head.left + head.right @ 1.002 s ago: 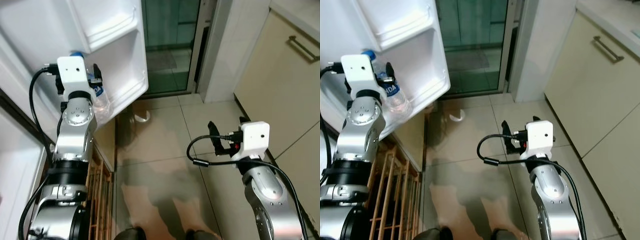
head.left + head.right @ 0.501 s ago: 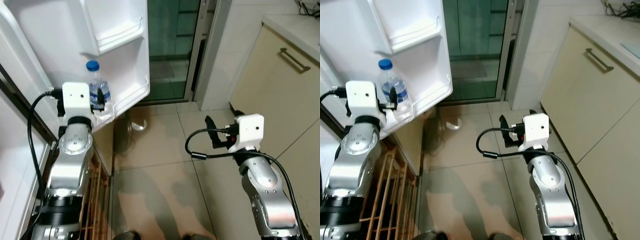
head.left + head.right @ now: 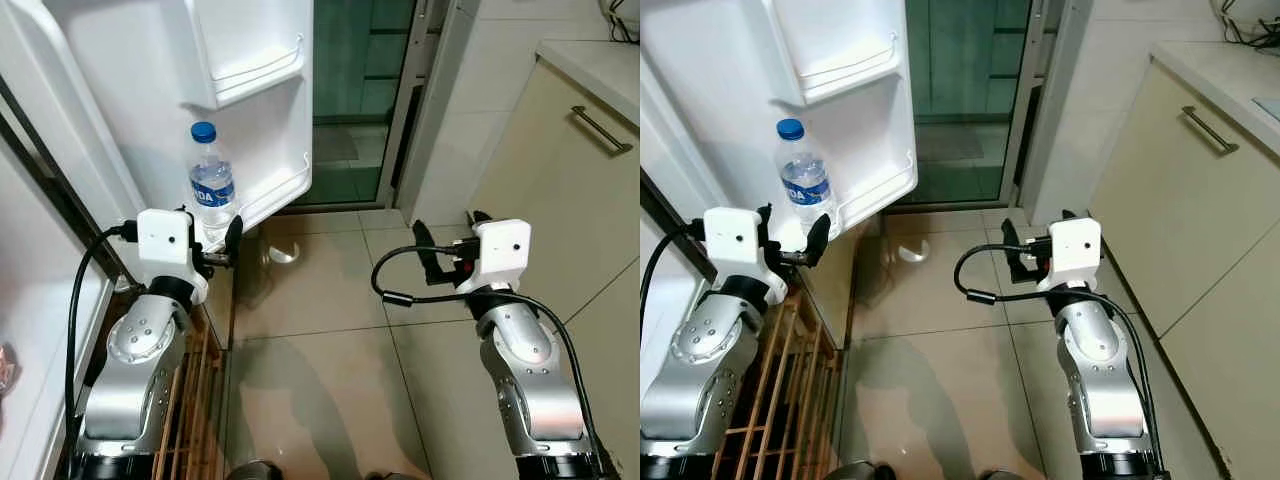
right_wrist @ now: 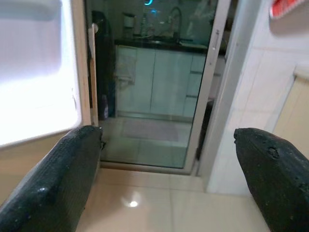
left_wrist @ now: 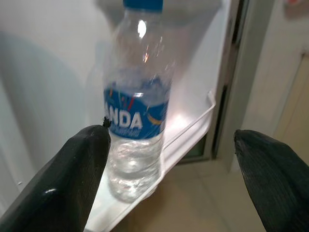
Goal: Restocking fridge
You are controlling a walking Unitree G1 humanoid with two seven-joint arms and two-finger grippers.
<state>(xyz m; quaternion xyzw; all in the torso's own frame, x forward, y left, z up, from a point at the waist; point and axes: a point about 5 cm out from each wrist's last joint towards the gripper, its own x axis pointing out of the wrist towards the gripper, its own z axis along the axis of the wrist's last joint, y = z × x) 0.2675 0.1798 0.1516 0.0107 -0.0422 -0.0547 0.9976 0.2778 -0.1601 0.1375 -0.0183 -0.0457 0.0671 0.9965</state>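
From the left eye view, the water bottle (image 3: pixel 212 182) stands upright in the lower shelf of the open fridge door (image 3: pixel 262 120), long axis vertical, blue cap at twelve o'clock, blue label facing the room. The left gripper (image 3: pixel 222 240) sits just below the bottle at about six o'clock from it, apart from it, its fingers spread wide with nothing between them. The right gripper (image 3: pixel 446 245) hangs over the beige floor tiles (image 3: pixel 320 300) well off to three o'clock of the bottle, its fingers parted and empty. A cream cabinet with a metal handle (image 3: pixel 602 130) fills the right side, and a glass door with a pale frame (image 3: pixel 400 110) stands behind.

The right eye view shows the same: the bottle is upright in the door shelf, and a wooden slatted rack (image 3: pixel 780 380) lies on the floor by the left arm, at about seven o'clock from the bottle.

In the left wrist view the bottle rises straight between the two wide-set black fingers (image 5: pixel 72 183), nearer one of them, resting on the white shelf ledge (image 5: pixel 193 125); the label reads "ANDA".

In the right wrist view the fingers (image 4: pixel 53 179) stand far apart, framing glossy floor tiles, the glass door and a dim room with pale cabinets (image 4: pixel 159 82) beyond.
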